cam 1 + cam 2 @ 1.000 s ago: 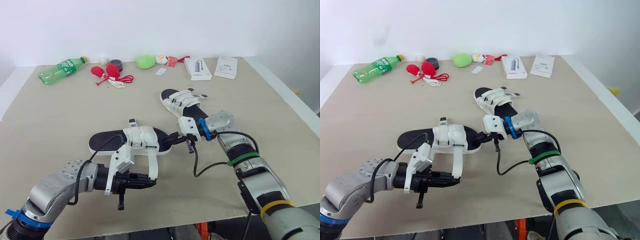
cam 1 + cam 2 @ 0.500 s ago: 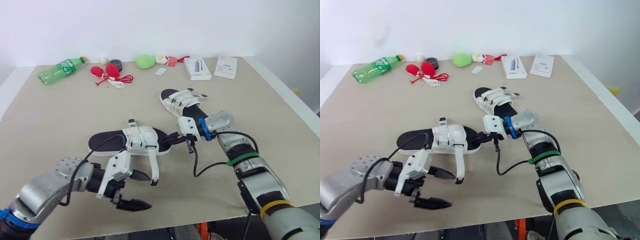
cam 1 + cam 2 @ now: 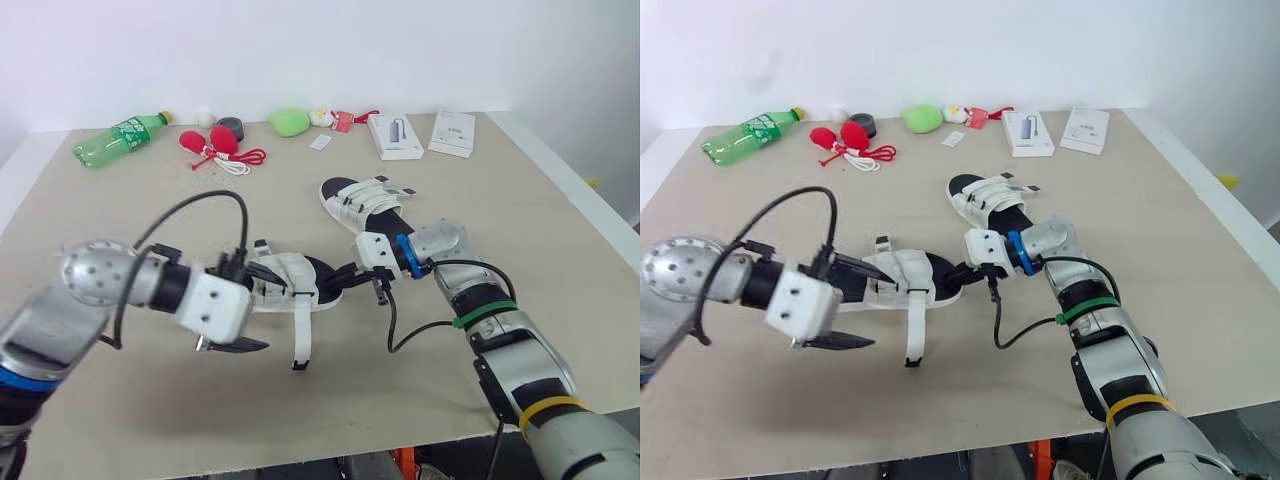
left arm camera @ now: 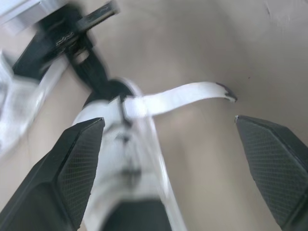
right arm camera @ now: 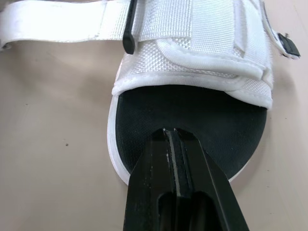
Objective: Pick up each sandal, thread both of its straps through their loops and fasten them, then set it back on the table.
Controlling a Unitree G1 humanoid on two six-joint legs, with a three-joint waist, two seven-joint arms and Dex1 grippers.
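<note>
The near sandal (image 3: 285, 282), white-strapped on a black sole, lies flat on the table (image 3: 120, 220), toe end toward the robot's right. All places below are given from it.

The table is a wide beige board that carries the sandal and everything else.

The left gripper (image 3: 262, 310) is at the sandal's strap section, on its robot's-left side. It is released, fingers spread wide. The left wrist view shows one finger (image 4: 72, 163) over the white upper and the other finger (image 4: 269, 159) out over bare table, gripping nothing.

The right gripper (image 3: 345, 272) is at the sandal's toe end. Its fingers are clenched together with nothing seen between them, and their tips sit over the black footbed (image 5: 192, 115). I cannot tell if they press on it.

A far sandal (image 3: 365, 200) lies beyond the near one and to its right, apart from it.

A green bottle (image 3: 120, 140) lies on its side far beyond and to the left.

Two white boxes (image 3: 395, 136) (image 3: 452, 133) lie far beyond and to the right.

A green lump (image 3: 289, 122) sits straight beyond, at the table's back edge.

Red items with a cord (image 3: 215, 145) lie beyond and slightly left.

One loose strap (image 3: 300, 340) hangs off the sandal's near side onto the table, unfastened.
</note>
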